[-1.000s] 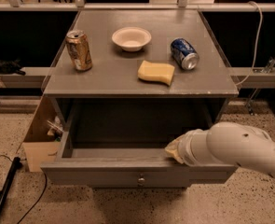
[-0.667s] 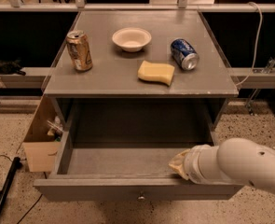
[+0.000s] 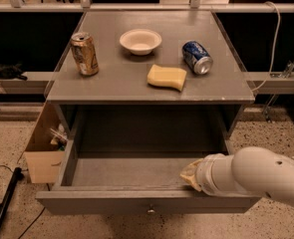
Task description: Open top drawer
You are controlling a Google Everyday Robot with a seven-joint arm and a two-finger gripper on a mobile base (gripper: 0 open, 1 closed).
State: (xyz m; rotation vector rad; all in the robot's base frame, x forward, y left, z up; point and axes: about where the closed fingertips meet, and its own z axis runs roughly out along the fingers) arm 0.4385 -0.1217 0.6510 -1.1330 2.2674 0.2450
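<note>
The top drawer is a wide grey wooden drawer with a small round metal knob at the centre of its front. It stands pulled far out from the grey cabinet, and its grey box is empty. My gripper comes in from the right on a white arm. It sits at the right part of the drawer's front rim, just inside the box.
On the cabinet top stand a gold can, a white bowl, a yellow sponge and a blue can on its side. A cardboard box sits to the left on the speckled floor.
The drawer has slid out further toward the camera. My gripper and arm have moved with its front edge, down and forward.
</note>
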